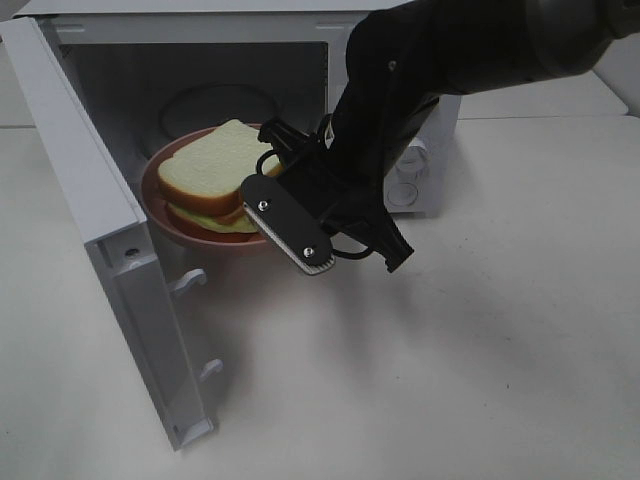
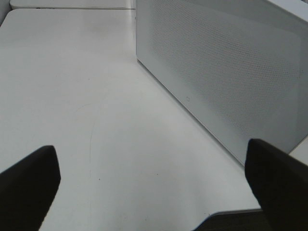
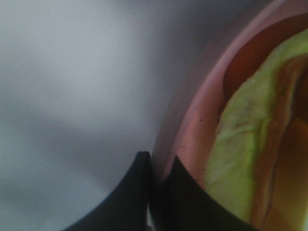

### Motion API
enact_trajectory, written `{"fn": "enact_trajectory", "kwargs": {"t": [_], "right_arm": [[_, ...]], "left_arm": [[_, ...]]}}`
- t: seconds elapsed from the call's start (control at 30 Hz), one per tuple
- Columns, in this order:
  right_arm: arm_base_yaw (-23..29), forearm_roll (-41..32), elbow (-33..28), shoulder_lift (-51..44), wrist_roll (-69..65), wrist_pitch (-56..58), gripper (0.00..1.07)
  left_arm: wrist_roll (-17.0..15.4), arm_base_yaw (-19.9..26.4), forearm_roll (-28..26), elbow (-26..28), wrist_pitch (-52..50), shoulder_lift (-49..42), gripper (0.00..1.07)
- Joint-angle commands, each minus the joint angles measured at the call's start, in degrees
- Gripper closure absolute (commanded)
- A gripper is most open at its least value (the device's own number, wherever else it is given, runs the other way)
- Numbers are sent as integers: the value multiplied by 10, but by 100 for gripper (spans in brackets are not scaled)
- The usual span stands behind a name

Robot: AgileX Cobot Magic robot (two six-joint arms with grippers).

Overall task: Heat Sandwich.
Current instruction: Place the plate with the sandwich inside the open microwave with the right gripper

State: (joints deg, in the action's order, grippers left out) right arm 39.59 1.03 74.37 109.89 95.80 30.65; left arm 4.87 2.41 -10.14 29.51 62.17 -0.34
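With your right end effector pinched shut on the rim of the pink plate and your left end effector gaping empty, handle the sandwich, lying on that plate in the open microwave mouth, by the rim only: it looks soft, light and slide-prone.

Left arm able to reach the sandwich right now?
Probably not. The left gripper faces a white perforated panel of the microwave, not its opening. The open door blocks that side, and the right gripper pinches the plate under the sandwich.
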Motion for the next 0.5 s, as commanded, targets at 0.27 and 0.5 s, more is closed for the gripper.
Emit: {"fn": "enact_trajectory", "kwargs": {"t": [0.27, 0.5], "right_arm": [[1, -6, 88, 40, -14, 30, 107], [1, -6, 139, 71, -23, 50, 107]], "left_arm": [[0, -1, -4, -1, -6, -9, 9], [0, -1, -4, -1, -6, -9, 9]]}}
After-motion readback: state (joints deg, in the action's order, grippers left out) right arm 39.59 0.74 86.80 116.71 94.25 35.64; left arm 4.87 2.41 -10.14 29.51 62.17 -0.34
